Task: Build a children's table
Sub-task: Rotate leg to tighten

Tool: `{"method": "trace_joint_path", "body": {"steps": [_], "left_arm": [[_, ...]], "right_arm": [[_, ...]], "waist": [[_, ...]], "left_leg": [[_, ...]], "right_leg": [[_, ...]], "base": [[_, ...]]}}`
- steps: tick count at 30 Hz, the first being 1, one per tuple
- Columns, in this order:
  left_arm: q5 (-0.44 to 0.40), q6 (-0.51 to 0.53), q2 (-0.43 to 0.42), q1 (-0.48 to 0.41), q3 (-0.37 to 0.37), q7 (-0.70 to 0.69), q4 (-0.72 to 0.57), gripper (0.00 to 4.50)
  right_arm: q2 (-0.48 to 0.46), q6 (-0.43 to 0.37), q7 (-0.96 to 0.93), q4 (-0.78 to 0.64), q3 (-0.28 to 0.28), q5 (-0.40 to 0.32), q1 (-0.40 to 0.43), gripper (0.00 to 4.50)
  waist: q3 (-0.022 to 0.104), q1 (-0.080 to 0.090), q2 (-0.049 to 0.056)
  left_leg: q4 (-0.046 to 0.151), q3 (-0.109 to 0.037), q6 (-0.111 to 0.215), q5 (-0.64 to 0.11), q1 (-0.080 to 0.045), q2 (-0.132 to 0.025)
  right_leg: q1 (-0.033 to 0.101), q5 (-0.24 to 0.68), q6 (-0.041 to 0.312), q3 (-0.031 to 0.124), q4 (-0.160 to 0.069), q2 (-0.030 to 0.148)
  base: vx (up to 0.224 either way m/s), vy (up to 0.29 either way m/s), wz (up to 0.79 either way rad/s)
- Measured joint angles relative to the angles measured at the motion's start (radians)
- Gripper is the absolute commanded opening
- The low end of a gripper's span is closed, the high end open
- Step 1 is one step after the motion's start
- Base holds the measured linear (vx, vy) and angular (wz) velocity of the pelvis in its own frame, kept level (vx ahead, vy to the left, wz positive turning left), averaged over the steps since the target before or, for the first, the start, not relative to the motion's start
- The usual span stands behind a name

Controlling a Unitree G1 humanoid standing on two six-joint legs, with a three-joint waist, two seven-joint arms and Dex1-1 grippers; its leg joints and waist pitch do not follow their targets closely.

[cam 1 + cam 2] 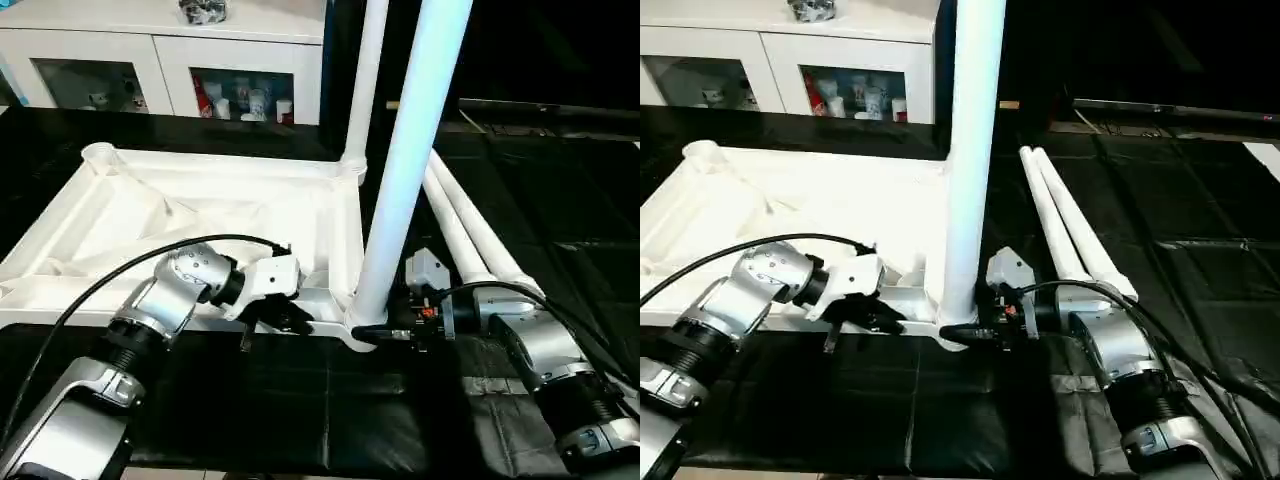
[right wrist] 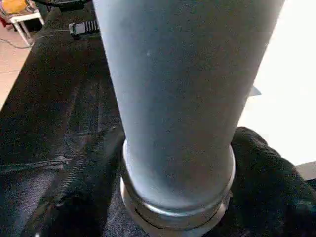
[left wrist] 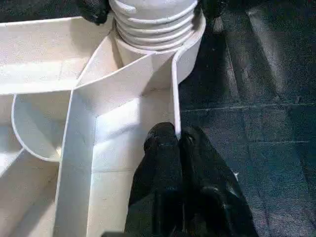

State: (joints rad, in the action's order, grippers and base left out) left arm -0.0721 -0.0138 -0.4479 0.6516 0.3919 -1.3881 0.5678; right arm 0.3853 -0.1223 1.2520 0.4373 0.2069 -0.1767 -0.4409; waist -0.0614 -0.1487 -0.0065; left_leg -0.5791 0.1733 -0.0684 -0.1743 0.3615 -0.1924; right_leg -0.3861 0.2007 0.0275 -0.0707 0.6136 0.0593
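Though ribbed, smooth white tabletop (image 1: pixel 200 215)

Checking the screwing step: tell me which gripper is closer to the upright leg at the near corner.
Right. The right gripper sits around the upright leg at its base; the left gripper pinches the tabletop rim beside that corner.

Tabletop (image 1: pixel 200 215) centre-left on bench (image 1: pixel 300 410), underside up; two legs (image 1: pixel 395 190) upright in right-hand sockets; two spare legs (image 1: pixel 470 225) lying right; cabinet (image 1: pixel 160 60) upper left.
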Motion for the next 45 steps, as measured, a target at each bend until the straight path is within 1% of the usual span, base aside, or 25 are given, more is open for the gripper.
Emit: {"method": "trace_joint_path", "body": {"steps": [3,11,13,15,17,20,22,24,27,30,33,34,36,38,39,40,41,43,45], "left_arm": [[0.001,-0.002,-0.001,0.0,0.0,-0.003,0.0,0.0],[0.002,0.0,-0.003,0.0,0.0,-0.004,0.0,0.0],[0.002,0.018,-0.003,0.0,-0.003,-0.001,-0.001,0.0],[0.003,0.059,0.009,0.0,-0.007,0.012,-0.005,0.0],[-0.001,0.115,0.025,0.0,-0.029,0.059,-0.007,0.0],[-0.011,0.206,0.061,0.0,-0.059,0.157,-0.006,0.0],[-0.023,0.268,0.1,0.0,-0.08,0.236,-0.007,0.0],[-0.023,0.334,0.138,0.0,-0.102,0.308,-0.014,0.0],[-0.042,0.427,0.211,0.004,-0.138,0.445,-0.025,0.0],[-0.05,0.478,0.26,0.011,-0.142,0.525,-0.036,0.0],[-0.051,0.498,0.268,0.011,-0.142,0.543,-0.053,0.0],[-0.051,0.499,0.268,0.011,-0.141,0.544,-0.055,0.0],[-0.054,0.502,0.267,0.011,-0.14,0.543,-0.065,0.0],[-0.054,0.502,0.265,0.011,-0.138,0.542,-0.068,0.0],[-0.054,0.502,0.263,0.011,-0.138,0.541,-0.07,0.0],[-0.054,0.5,0.261,0.011,-0.136,0.54,-0.07,0.0],[-0.054,0.498,0.259,0.011,-0.134,0.538,-0.07,0.0],[-0.047,0.468,0.234,0.01,-0.119,0.507,-0.071,0.0],[-0.042,0.441,0.208,0.008,-0.116,0.477,-0.069,0.0]], "right_arm": [[0.0,0.0,0.002,0.0,0.0,-0.002,0.0,2.86],[-0.002,-0.008,0.003,0.0,-0.001,-0.008,0.0,2.71],[-0.01,-0.027,-0.002,-0.006,-0.004,-0.014,0.003,2.7],[-0.023,-0.046,-0.031,-0.024,-0.013,-0.017,0.018,2.7],[-0.06,-0.057,-0.111,-0.023,-0.033,-0.009,0.028,2.7],[-0.125,-0.091,-0.27,-0.022,-0.077,0.008,0.037,2.7],[-0.179,-0.117,-0.399,-0.008,-0.113,0.025,0.03,2.7],[-0.227,-0.14,-0.51,0.015,-0.139,0.038,0.005,2.7],[-0.302,-0.151,-0.701,0.069,-0.175,0.078,-0.046,2.7],[-0.32,-0.14,-0.794,0.103,-0.181,0.105,-0.078,2.7],[-0.336,-0.126,-0.814,0.115,-0.201,0.105,-0.084,2.7],[-0.337,-0.125,-0.814,0.115,-0.203,0.105,-0.084,3.04],[-0.337,-0.124,-0.814,0.111,-0.205,0.105,-0.084,3.39],[-0.337,-0.124,-0.809,0.104,-0.205,0.105,-0.082,3.49],[-0.338,-0.122,-0.804,0.1,-0.204,0.105,-0.079,3.61],[-0.338,-0.121,-0.802,0.097,-0.204,0.105,-0.077,3.61],[-0.337,-0.116,-0.796,0.095,-0.204,0.105,-0.073,3.84],[-0.31,-0.104,-0.729,0.072,-0.196,0.092,-0.048,3.94],[-0.281,-0.092,-0.651,0.047,-0.188,0.076,-0.024,4.15]], "waist": [[0.0,0.0,0.0],[0.0,0.0,0.0],[0.0,0.0,0.0],[0.0,-0.001,0.0],[0.001,0.004,0.0],[0.001,0.013,0.0],[0.001,0.027,0.0],[0.001,0.041,0.0],[0.001,0.053,0.0],[0.001,0.057,0.0],[0.001,0.057,0.0],[0.001,0.057,0.0],[0.001,0.057,0.0],[0.001,0.058,0.0],[0.001,0.058,0.0],[0.001,0.058,0.0],[0.001,0.057,0.0],[0.001,0.056,0.0],[0.001,0.055,0.0]], "left_leg": [[0.0,0.0,0.0,0.0,0.001,0.0],[0.0,0.0,0.0,0.0,0.003,0.0],[0.0,0.0,0.0,0.0,0.003,0.0],[-0.001,0.0,0.001,0.001,0.003,0.0],[-0.002,0.0,0.001,0.001,0.001,0.0],[-0.002,0.0,0.0,0.001,-0.004,0.0],[-0.002,0.001,0.0,0.001,-0.009,0.0],[-0.001,0.001,0.0,0.001,-0.01,0.0],[-0.001,0.001,0.0,0.001,-0.01,0.001],[0.0,0.001,0.0,0.001,-0.009,0.001],[0.001,0.001,0.0,0.001,-0.009,0.001],[0.002,0.001,0.0,0.001,-0.008,0.001],[0.003,0.001,0.0,0.001,-0.005,0.001],[0.003,0.001,0.0,0.001,-0.004,0.001],[0.003,0.001,0.0,0.001,-0.003,0.001],[0.003,0.001,0.0,0.001,-0.003,0.001],[0.003,0.001,0.0,0.001,-0.003,0.001],[0.003,0.001,0.0,0.001,-0.002,0.001],[0.003,0.001,0.0,0.001,0.0,0.001]], "right_leg": [[-0.001,0.0,0.0,0.0,0.0,0.0],[-0.003,0.0,0.0,0.0,0.001,0.0],[-0.003,0.0,0.0,0.0,0.001,0.0],[-0.002,0.0,0.0,0.0,0.002,0.0],[-0.002,-0.001,0.0,0.0,0.004,0.0],[0.0,-0.001,-0.001,0.001,0.004,0.0],[0.003,0.0,-0.004,0.002,0.003,0.0],[0.004,0.0,-0.004,0.002,0.002,0.0],[0.003,-0.002,-0.004,0.002,0.002,0.0],[0.003,-0.003,-0.004,0.002,0.001,0.0],[0.002,-0.004,-0.002,0.002,0.001,0.0],[0.002,-0.004,-0.002,0.001,0.0,0.0],[0.0,-0.004,-0.002,0.001,-0.002,0.0],[-0.001,-0.004,-0.002,0.001,-0.002,0.0],[-0.002,-0.004,-0.002,0.001,-0.002,0.0],[-0.002,-0.004,-0.002,0.001,-0.002,0.0],[-0.002,-0.004,-0.002,0.001,-0.002,0.0],[-0.003,-0.004,-0.002,0.001,-0.002,0.0],[-0.004,-0.004,-0.002,0.001,-0.002,0.0]], "base": [[0.0,0.0,0.0],[0.0,0.0,0.0],[0.0,0.0,0.0],[0.0,0.0,0.0],[0.0,0.0,0.0],[0.0,0.0,0.0],[0.0,0.0,0.0],[0.0,0.0,0.0],[0.0,0.0,0.0],[0.0,0.0,0.0],[0.0,0.0,0.0],[0.0,0.0,0.0],[0.0,0.0,0.0],[0.0,0.0,0.0],[0.0,0.0,0.0],[0.0,0.0,0.0],[0.0,0.0,0.0],[0.0,0.0,0.0],[0.0,0.0,0.0]]}}
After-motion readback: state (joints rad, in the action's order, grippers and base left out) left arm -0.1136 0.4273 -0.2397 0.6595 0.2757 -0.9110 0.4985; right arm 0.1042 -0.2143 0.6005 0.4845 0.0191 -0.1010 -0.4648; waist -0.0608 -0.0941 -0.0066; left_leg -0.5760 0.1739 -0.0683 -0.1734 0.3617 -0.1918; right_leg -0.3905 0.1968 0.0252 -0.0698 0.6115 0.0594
